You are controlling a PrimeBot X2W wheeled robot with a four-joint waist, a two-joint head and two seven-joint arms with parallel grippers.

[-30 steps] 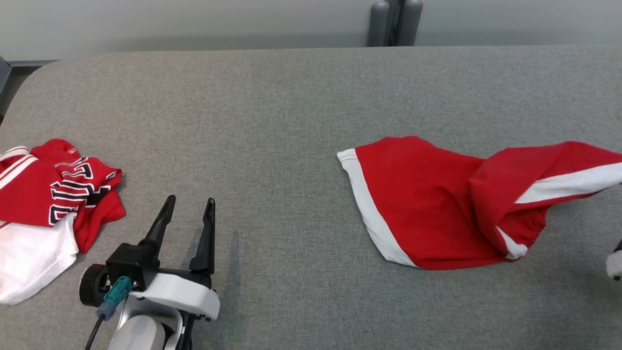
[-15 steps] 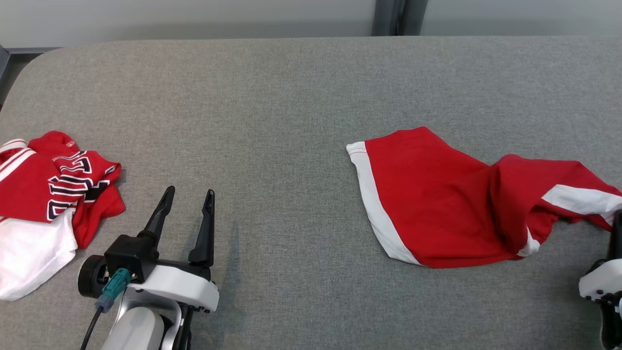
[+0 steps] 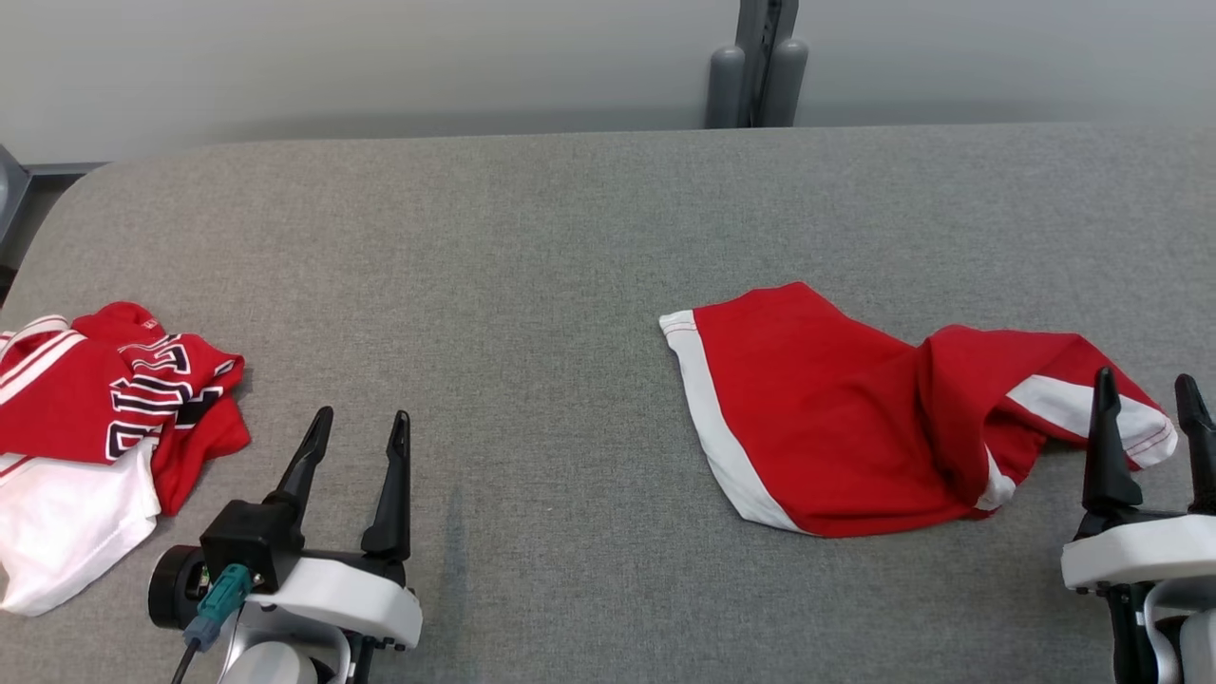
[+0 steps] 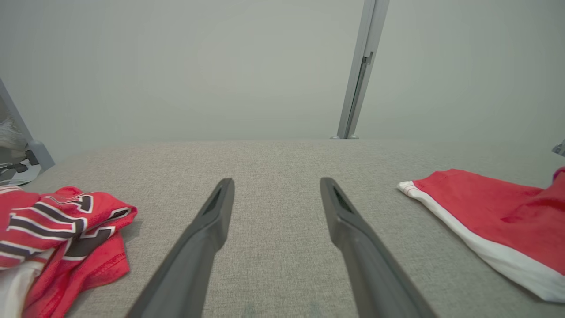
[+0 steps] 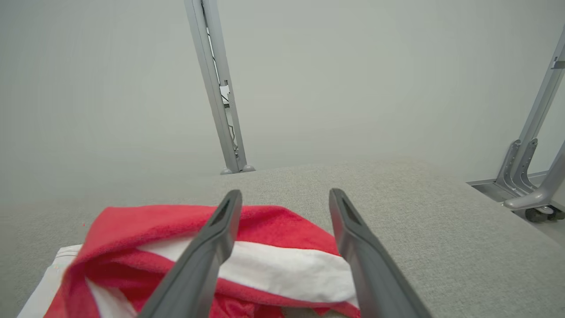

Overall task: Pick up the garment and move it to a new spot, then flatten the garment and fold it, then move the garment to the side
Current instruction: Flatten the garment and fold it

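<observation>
The shorts [image 3: 826, 418] lie rumpled near the table's [image 3: 570, 237] right edge, their right end bunched. The right gripper [image 3: 1145, 399], just at that end, and the left gripper [image 3: 362, 418], by the front edge, gape wide, both empty. Flattening seems in hand: next, pinch 2 corners and pull them apart.

1. Bare bench [image 3: 532, 285] runs wide between the crumpled pile [image 3: 104, 408] at left and the red garment [image 3: 817, 418] at right.
2. The far strip is free too; a grey post [image 3: 757, 76] stands behind the far edge.
</observation>
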